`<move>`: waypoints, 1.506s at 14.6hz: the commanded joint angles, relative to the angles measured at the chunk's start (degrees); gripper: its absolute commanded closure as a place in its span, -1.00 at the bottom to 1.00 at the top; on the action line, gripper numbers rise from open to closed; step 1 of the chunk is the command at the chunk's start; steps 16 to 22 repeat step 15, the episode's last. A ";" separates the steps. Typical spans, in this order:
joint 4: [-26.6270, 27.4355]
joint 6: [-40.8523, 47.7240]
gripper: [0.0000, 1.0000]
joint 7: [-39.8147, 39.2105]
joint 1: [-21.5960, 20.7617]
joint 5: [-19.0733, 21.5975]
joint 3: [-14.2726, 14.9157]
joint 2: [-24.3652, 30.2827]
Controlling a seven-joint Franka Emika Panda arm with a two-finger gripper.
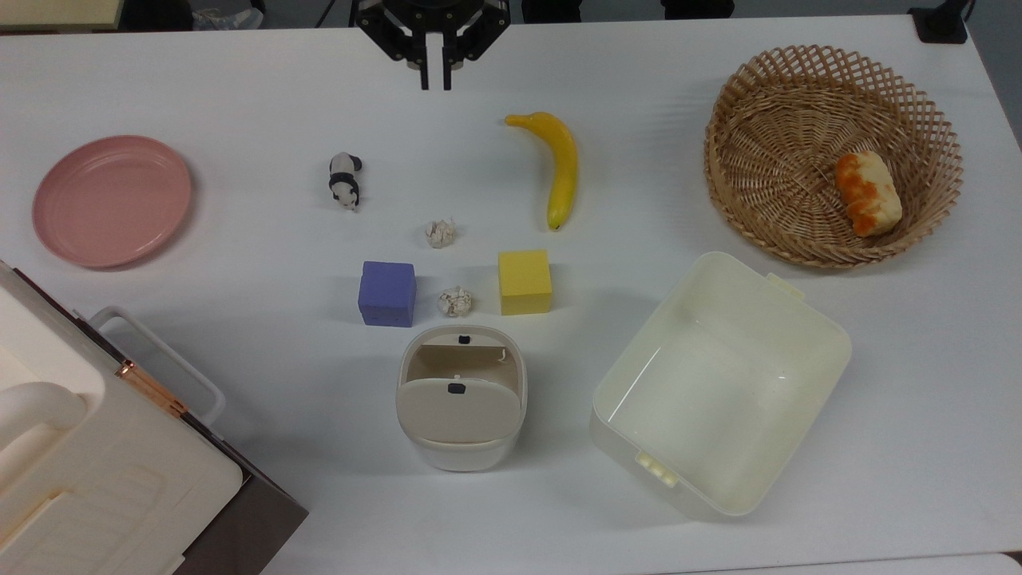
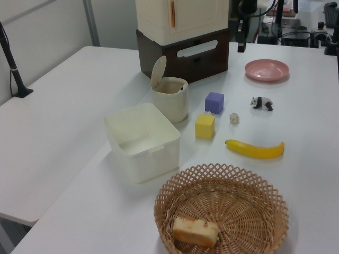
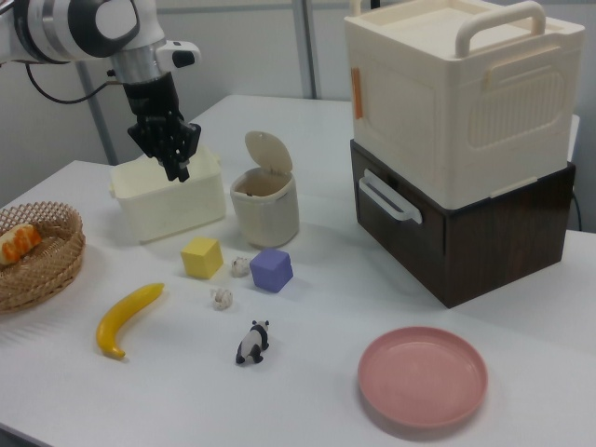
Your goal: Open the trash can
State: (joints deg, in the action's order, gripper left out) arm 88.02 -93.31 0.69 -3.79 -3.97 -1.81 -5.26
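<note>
The trash can point(image 1: 461, 397) sits low in the top view's centre with its lid point(image 3: 268, 152) already tipped upright, so the gripper point(image 1: 435, 78), fingers nearly together and holding nothing at the top edge, should simply keep clear.

White tabletop point(image 1: 239, 80). Small white rounded plastic trash can point(image 1: 461, 451) with beige-grey lid point(image 1: 457, 408), dark button point(image 1: 457, 388) on it. Purple foam cube point(image 1: 387, 293) at its 11 o'clock in the top view, yellow foam cube point(image 1: 524, 282) at 1 o'clock, off-white crumpled paper ball point(image 1: 455, 301) at 12. Second paper ball point(image 1: 440, 233), same off-white. Black-and-white panda figurine point(image 1: 344, 180). Yellow plastic banana point(image 1: 560, 166). Round pink plate point(image 1: 111, 199). Tan woven wicker basket point(image 1: 830, 72), open lattice rim, holding cream-and-orange bread piece point(image 1: 867, 193). Large cream rectangular plastic tub point(image 1: 806, 311). Big cream-white case point(image 3: 456, 93) with copper clasp point(image 3: 356, 93) on dark brown wood-grain base point(image 3: 484, 242). Black two-finger gripper point(image 3: 174, 171).
</note>
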 commanded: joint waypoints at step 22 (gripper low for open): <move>1.80 0.41 -1.00 0.46 0.71 -0.77 0.75 1.83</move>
